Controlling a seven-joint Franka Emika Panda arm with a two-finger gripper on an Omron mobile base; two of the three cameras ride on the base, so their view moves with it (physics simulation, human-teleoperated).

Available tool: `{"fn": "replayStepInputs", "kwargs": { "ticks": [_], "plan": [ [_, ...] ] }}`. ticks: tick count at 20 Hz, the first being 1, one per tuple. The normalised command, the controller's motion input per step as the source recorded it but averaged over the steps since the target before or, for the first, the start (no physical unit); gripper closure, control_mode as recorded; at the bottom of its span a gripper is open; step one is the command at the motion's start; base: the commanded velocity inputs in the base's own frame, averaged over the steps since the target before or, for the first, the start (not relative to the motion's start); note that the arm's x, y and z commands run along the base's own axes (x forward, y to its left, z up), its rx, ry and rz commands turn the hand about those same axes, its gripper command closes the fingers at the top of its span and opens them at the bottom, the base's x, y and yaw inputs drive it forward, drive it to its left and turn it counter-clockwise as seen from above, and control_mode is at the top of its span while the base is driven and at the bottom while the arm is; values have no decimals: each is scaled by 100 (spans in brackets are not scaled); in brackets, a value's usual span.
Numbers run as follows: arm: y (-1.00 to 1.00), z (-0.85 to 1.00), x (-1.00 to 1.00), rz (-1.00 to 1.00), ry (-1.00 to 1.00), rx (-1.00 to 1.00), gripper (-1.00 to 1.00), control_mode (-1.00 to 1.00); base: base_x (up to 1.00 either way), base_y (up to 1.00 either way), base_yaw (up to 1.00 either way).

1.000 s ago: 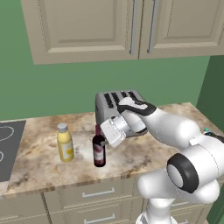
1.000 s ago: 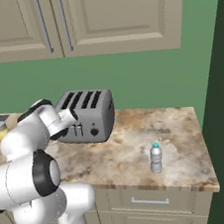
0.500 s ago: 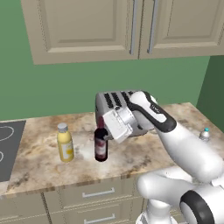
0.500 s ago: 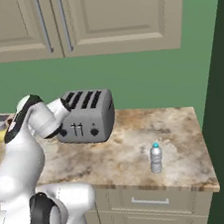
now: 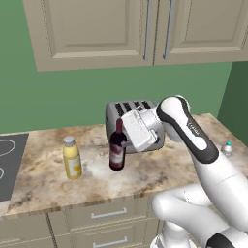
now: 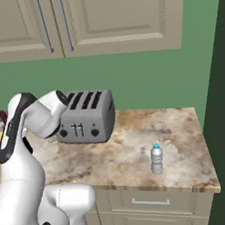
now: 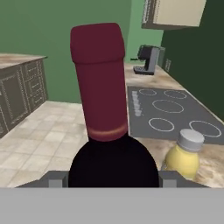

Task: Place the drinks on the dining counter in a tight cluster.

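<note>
Gripper at the wine bottle above the toaster counter

The gripper (image 7: 112,183) was closed around the dark wine bottle (image 5: 116,146), which was held above the counter (image 5: 43,179) before the silver toaster (image 5: 125,116); its label's writing was illegible. The yellow bottle (image 5: 71,158) stood near the cooktop (image 5: 8,162) edge. The right base view showed the small water bottle (image 6: 156,158) near the counter's front right corner. The hand view alone showed a coffee machine (image 7: 148,60).
</note>
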Motion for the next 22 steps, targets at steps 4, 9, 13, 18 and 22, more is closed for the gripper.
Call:
{"fn": "replayStepInputs", "kwargs": {
  "ticks": [4,9,13,18,22],
  "plan": [
    [-26,54,-19,0,-1,3,100,-100,0,0,0],
    [-22,6,-1,0,0,1,100,-100,0,0,0],
    [0,0,0,0,0,0,100,-100,0,0,0],
    [0,0,0,0,0,0,100,-100,0,0,0],
    [0,0,0,0,0,0,100,100,-23,0,0]
  ]
}}
